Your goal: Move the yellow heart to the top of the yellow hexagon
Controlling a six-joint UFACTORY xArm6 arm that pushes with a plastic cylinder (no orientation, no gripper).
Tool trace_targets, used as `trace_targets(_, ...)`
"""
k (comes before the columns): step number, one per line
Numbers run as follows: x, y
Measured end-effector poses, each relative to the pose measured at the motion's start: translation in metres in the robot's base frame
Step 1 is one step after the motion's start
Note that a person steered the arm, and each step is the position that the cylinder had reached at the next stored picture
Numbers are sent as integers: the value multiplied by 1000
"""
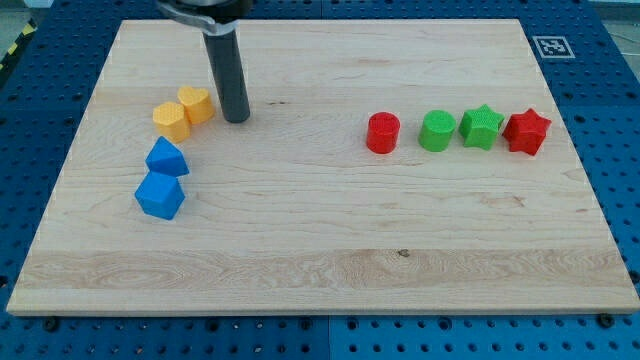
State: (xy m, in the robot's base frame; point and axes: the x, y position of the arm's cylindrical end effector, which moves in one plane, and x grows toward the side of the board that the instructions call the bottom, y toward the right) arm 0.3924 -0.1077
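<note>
On the bench's (320, 250) upper left in the camera view, my tip (237, 119) stands just right of two yellow blocks.
I have no claw, only a rod, so nothing is grasped. The pair touch: one yellow block (196, 104) upper right, another yellow block (171, 120) lower left; the upper right one is the heart. Two blue blocks (162, 178) lie below. Judged nearly placed; next needs a gentle nudge.

The rod (228, 75) is cut off above the board (330, 250). The upper right yellow block (195, 104) beside it is the heart.
</note>
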Motion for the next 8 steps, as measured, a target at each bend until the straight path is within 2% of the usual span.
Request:
trace_targets(1, 14, -12)
trace_targets(2, 13, -53)
trace_targets(3, -17, -61)
trace_targets(5, -28, -42)
trace_targets(6, -24, -2)
trace_targets(7, -42, -17)
trace_targets(8, -84, -40)
